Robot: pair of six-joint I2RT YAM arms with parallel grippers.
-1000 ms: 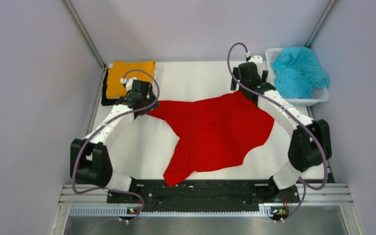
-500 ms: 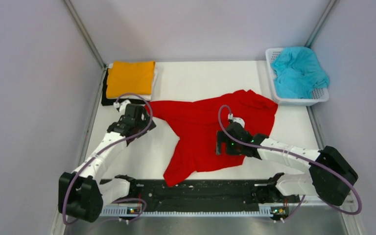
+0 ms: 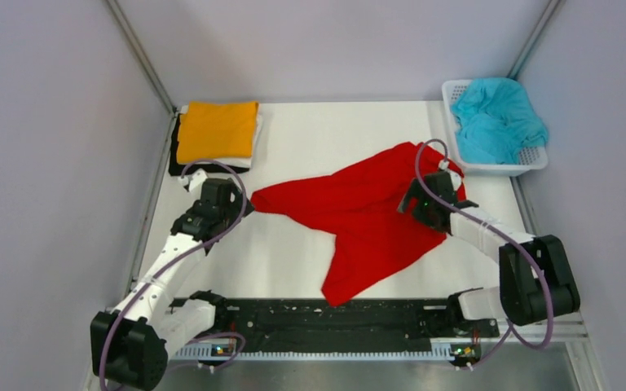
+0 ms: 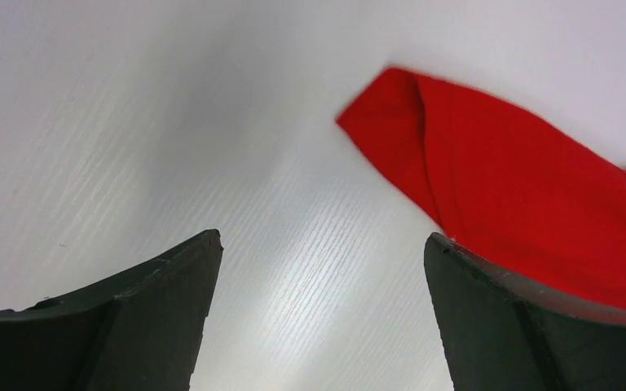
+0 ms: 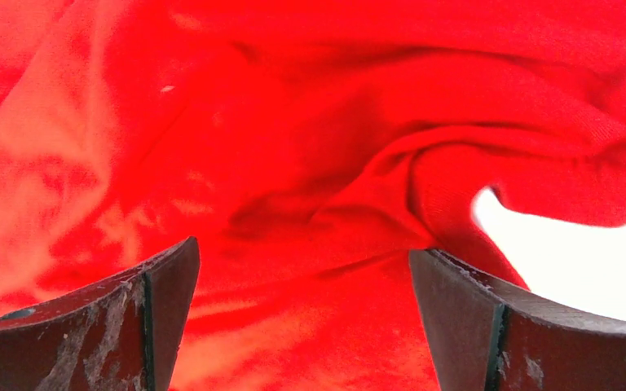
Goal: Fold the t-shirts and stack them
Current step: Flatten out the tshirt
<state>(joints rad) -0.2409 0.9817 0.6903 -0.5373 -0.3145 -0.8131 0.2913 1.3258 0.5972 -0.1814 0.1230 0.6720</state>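
Red t-shirt [image 3: 367, 208] — rumpled, unfolded, wide across the white table [image 3: 281, 257]

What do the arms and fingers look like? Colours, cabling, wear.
Left arm and right arm: white links, bulky black joint housings, a lilac cable looping along each. Left fingers: plain matte black wedges. Right fingers: same shape, scuffed with whitish marks.

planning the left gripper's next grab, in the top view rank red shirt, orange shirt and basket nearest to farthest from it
1. red shirt, just right of the left gripper
2. orange shirt, far-left corner
3. basket, far-right corner
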